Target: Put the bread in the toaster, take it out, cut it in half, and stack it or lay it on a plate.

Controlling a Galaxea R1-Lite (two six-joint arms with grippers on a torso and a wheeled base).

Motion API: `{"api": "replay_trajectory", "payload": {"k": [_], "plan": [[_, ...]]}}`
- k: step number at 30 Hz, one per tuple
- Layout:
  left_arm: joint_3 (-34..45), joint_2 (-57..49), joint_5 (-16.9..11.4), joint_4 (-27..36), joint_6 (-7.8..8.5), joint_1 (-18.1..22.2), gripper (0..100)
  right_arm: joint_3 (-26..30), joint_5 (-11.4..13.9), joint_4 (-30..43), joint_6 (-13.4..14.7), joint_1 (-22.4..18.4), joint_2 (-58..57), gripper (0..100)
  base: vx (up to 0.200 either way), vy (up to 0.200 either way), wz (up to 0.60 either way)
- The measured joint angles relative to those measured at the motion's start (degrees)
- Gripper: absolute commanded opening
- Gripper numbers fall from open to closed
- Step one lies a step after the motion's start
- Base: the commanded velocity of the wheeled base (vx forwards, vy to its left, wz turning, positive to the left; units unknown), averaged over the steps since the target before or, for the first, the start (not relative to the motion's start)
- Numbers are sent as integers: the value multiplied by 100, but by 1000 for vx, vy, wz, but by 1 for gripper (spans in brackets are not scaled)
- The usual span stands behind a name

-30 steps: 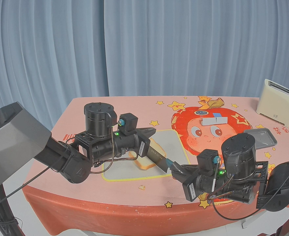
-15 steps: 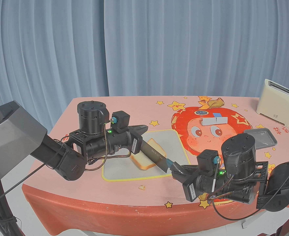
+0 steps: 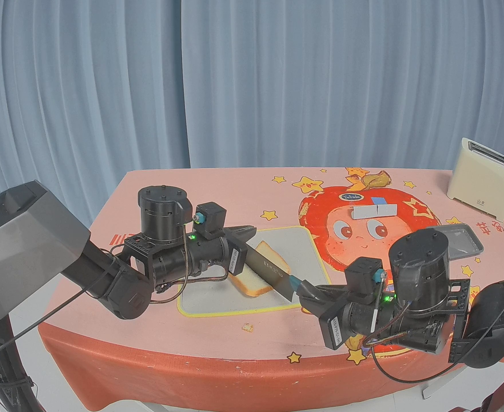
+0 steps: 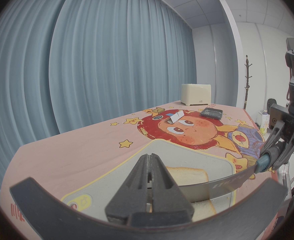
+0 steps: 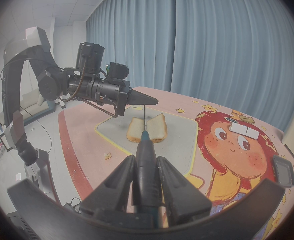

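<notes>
Before blue-grey curtains [image 3: 263, 70], a pink tablecloth [image 3: 217, 193] carries the toaster [image 3: 483, 181].

One slice of white bread [image 3: 250, 284], tan-crusted, lies flat on our grey, yellow-rimmed cutting board [image 3: 303, 247]. We see the knife [image 3: 272, 270] on edge across its middle, teal handle clamped in our right gripper [image 3: 306, 291]; whether it has cut through we cannot tell. The cream toaster [image 3: 483, 178] stands upright at the table's far right corner, and the shallow grey plate [image 3: 463, 241] lies near it, well apart from the bread
</notes>
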Motion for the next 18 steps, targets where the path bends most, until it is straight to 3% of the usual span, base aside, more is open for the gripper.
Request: {"api": "replay_trajectory", "payload": {"k": [18], "plan": [[24,29,-9,32,-15,0,0,46,-6,7,0,38,33,0,0,0,0]]}}
